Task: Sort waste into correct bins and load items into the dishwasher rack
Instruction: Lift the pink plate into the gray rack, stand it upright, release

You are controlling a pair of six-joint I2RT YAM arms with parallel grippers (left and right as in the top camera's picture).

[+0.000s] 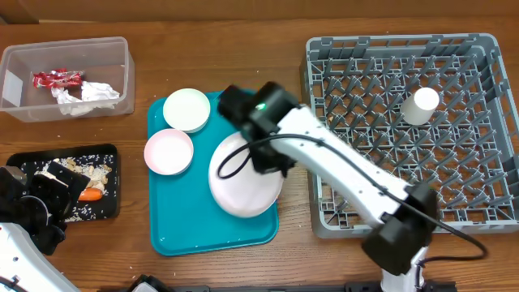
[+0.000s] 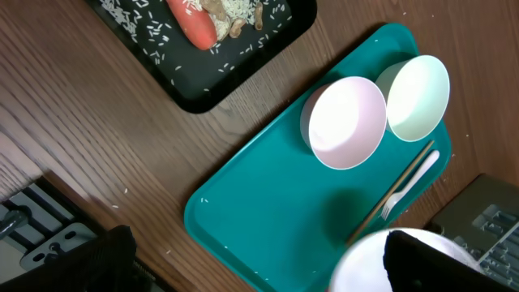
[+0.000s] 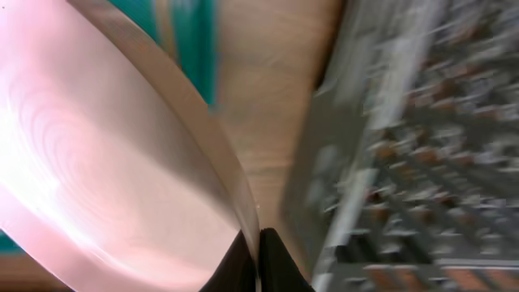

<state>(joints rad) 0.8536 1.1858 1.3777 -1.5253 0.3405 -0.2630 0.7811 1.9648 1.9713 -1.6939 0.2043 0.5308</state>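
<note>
Right tool (image 3: 258, 258) clenched on the plate (image 1: 242, 193) rim — plate just left of the dishwasher rack (image 1: 389, 42), not yet over it. I'd lift above the rack's wall, turn it edge-on, slot into the rack's left rows.

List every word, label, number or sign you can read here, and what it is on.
None can be read.
Red wrapper in the clear tub: print too small to read.
White label on the tub's wall: too small to read.
Plate: no marking shows.
</note>
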